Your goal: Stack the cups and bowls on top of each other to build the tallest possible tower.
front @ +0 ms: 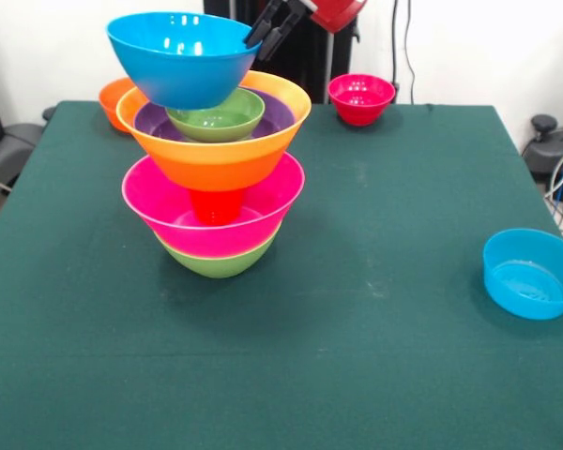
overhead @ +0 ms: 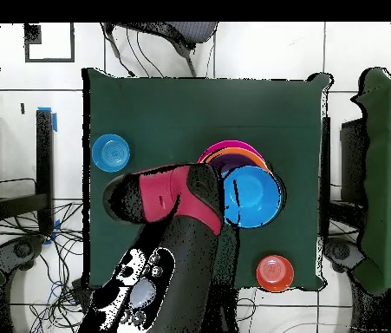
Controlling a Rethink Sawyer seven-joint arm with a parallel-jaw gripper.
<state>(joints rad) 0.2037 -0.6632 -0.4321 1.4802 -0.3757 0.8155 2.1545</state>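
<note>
The tower stands left of centre: a green bowl (front: 218, 261) lowest, a pink bowl (front: 169, 208) in it, an upturned red cup (front: 216, 204), then a large orange bowl (front: 216, 155) holding a purple bowl (front: 150, 121) and a small green bowl (front: 216, 116). My gripper (front: 259, 39) is shut on the right rim of a medium blue bowl (front: 181, 58). It holds the bowl tilted just over the tower top. In the overhead view the blue bowl (overhead: 250, 196) covers most of the tower (overhead: 224, 147), and the gripper is at the bowl's left rim.
A small red bowl (front: 360, 98) sits at the far edge right of the tower. A small orange bowl (front: 111, 97) (overhead: 274, 273) sits behind the tower at the far left. A small blue bowl (front: 530, 274) (overhead: 110, 152) sits near the right edge.
</note>
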